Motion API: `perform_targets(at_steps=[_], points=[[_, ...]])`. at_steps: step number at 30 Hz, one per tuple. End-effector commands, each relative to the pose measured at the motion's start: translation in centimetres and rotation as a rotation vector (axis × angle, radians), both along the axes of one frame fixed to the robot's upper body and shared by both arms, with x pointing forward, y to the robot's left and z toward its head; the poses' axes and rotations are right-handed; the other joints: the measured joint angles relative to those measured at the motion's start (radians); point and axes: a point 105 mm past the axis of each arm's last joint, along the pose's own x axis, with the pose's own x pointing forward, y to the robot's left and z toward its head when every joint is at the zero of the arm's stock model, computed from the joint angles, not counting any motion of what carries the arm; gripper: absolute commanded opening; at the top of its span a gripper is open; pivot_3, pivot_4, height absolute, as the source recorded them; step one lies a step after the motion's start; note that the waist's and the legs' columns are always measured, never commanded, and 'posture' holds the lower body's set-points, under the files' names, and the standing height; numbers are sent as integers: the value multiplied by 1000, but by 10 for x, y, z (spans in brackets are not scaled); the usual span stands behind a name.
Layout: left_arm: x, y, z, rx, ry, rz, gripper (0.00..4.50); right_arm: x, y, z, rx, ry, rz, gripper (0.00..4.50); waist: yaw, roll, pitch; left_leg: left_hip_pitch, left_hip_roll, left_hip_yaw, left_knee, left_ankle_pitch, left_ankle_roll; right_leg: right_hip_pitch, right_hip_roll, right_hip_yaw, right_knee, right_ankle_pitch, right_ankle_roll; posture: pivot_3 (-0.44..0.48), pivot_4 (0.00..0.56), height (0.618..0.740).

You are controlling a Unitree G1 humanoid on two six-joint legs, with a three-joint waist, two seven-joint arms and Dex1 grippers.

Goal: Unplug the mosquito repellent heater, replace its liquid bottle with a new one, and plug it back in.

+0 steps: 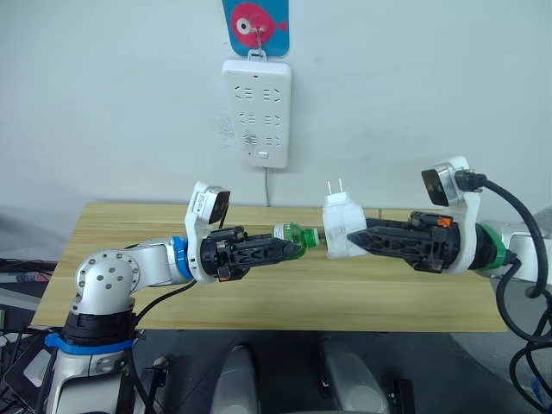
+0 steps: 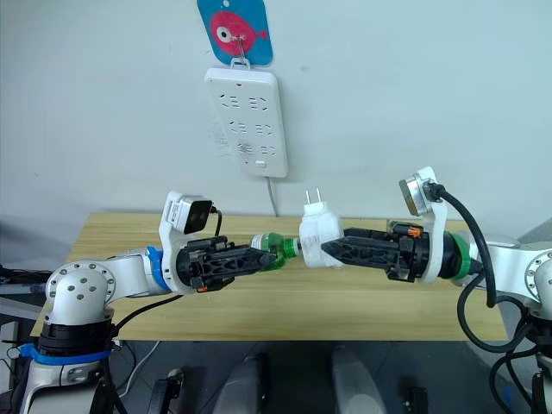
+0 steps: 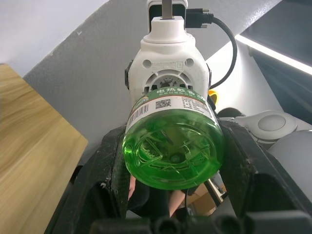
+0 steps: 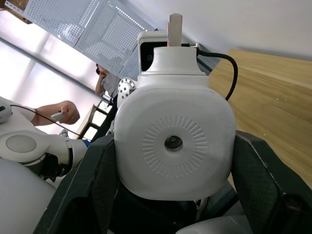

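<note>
The white mosquito repellent heater (image 1: 343,226) hangs in the air above the wooden table (image 1: 259,297), its two metal prongs pointing up. My right gripper (image 1: 352,242) is shut on it from the right. A green liquid bottle (image 1: 296,237) meets the heater's left side, neck toward the heater, and my left gripper (image 1: 291,247) is shut on the bottle. In the left wrist view the bottle's green base (image 3: 173,148) faces the camera with the heater (image 3: 168,66) behind it. The right wrist view shows the heater's rounded face (image 4: 173,141) with its dark round vent hole.
A long white power strip (image 1: 257,112) hangs on the wall above the table, under a blue card with a red fish (image 1: 254,24), its cord running down. In the right wrist view a person's hand (image 4: 61,113) shows far off.
</note>
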Motion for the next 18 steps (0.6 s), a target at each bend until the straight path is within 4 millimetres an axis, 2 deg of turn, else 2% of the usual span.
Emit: perform_targets(at_steps=[1, 18], points=[[-6, -7, 8, -31, -32, -47, 2263, -8, 9, 5, 14, -30, 45, 2931, 0, 0, 0, 0, 0, 0, 0, 0, 0, 0, 0, 0, 0, 0, 0, -169, 208, 725], [-13, -6, 14, -40, -25, -90, 2263, -4, 1, 1, 3, -6, 20, 2931, 0, 0, 0, 0, 0, 0, 0, 0, 0, 0, 0, 0, 0, 0, 0, -168, 207, 725]])
